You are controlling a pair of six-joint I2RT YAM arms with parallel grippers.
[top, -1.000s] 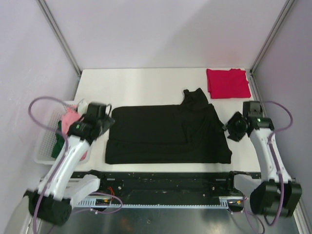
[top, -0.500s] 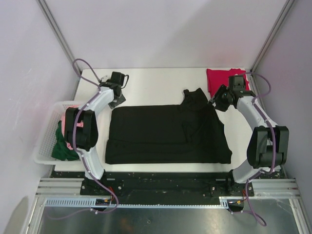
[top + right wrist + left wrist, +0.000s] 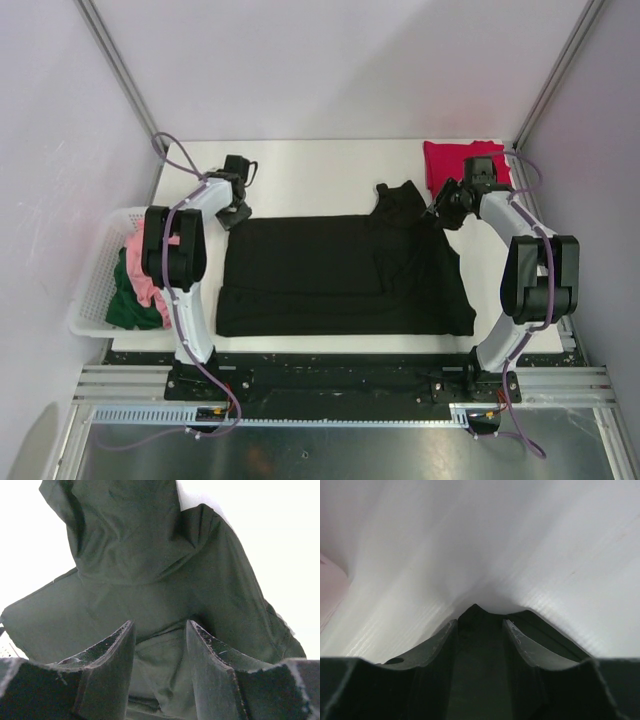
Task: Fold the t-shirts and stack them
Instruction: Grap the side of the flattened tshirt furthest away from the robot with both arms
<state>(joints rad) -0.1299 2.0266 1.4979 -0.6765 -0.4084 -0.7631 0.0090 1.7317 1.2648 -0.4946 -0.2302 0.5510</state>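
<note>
Both arms have swung out since a second ago. The left gripper is now at the black t-shirt's far-left corner, and the right gripper is at its far-right corner. Both jaws are parted with black cloth between the fingers, nothing clamped. The shirt lies flat in the middle — the red t-shirt sits folded at the far right.

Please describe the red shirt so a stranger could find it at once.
Start at the white table, then go to its far right corner. The red shirt lies there, folded small. Its neighbour, the black shirt, is larger and spread out.
</note>
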